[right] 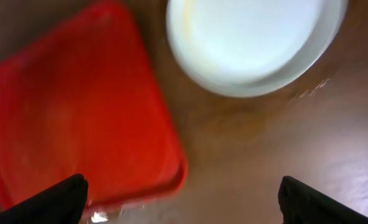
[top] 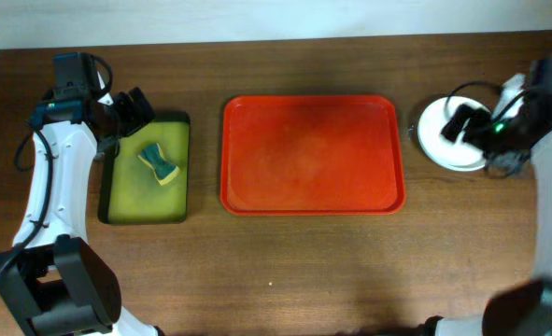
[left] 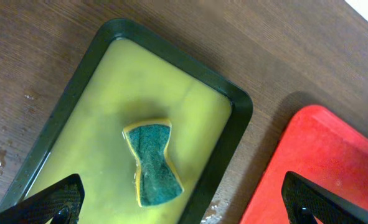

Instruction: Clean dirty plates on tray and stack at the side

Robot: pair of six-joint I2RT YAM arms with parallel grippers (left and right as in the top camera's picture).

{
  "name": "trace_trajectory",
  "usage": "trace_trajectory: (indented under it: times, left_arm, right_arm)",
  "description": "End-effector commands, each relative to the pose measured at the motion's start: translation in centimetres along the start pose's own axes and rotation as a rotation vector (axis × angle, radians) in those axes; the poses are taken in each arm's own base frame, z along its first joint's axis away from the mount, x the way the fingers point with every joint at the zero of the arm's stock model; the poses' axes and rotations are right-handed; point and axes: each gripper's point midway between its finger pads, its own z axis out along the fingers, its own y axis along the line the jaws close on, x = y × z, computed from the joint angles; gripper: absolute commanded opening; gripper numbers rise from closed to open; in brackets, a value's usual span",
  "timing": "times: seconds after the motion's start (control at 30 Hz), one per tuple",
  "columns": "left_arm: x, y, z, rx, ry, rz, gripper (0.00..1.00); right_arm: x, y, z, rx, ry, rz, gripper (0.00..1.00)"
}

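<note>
The red tray lies in the middle of the table with nothing on it. It also shows in the left wrist view and the right wrist view. A white plate sits on the table to the right of the tray. My right gripper hovers over the plate, open and empty. My left gripper is open and empty above the far end of the green tray, its jaws wide apart.
A dark green tray with a yellowish bottom lies left of the red tray. A yellow and green sponge lies in it, also seen in the left wrist view. Water drops mark the wood near both trays.
</note>
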Motion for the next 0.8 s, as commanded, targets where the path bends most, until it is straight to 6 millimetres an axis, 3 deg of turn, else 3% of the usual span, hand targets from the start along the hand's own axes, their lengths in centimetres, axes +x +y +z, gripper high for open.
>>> trace_trajectory:
  times: [0.0, 0.07, 0.13, 0.27, 0.37, 0.47, 0.6, 0.77]
  left_arm:
    - [-0.1, -0.1, -0.1, 0.003, 0.000, 0.006, 0.99]
    - [-0.1, -0.1, -0.1, 0.003, 0.000, 0.006, 1.00]
    - [-0.1, -0.1, -0.1, 0.003, 0.000, 0.006, 1.00]
    - [-0.1, -0.1, -0.1, 0.003, 0.000, 0.006, 0.99]
    - [-0.1, -0.1, -0.1, 0.003, 0.000, 0.006, 0.99]
    - [-0.1, -0.1, -0.1, 0.003, 0.000, 0.006, 0.99]
    - [-0.1, -0.1, -0.1, 0.003, 0.000, 0.006, 0.99]
    - [-0.1, -0.1, -0.1, 0.003, 0.000, 0.006, 0.99]
  right_arm:
    - [6.1, 3.8, -2.6, -0.051, -0.025, -0.125, 0.99]
    - [10.9, 5.7, -3.1, -0.078, 0.045, -0.230, 0.99]
    - [11.7, 6.2, -2.9, -0.080, 0.078, -0.256, 0.98]
    - [13.5, 5.4, -2.9, -0.054, 0.157, -0.242, 0.99]
    - [13.8, 5.3, -2.4, -0.061, 0.147, -0.244, 0.99]
    - [14.5, 5.2, -4.5, -0.143, -0.111, -0.292, 0.99]
    - [18.0, 3.7, -7.2, -0.249, -0.448, -0.347, 0.99]
    - [19.3, 3.2, -7.4, -0.351, -0.764, -0.394, 0.99]
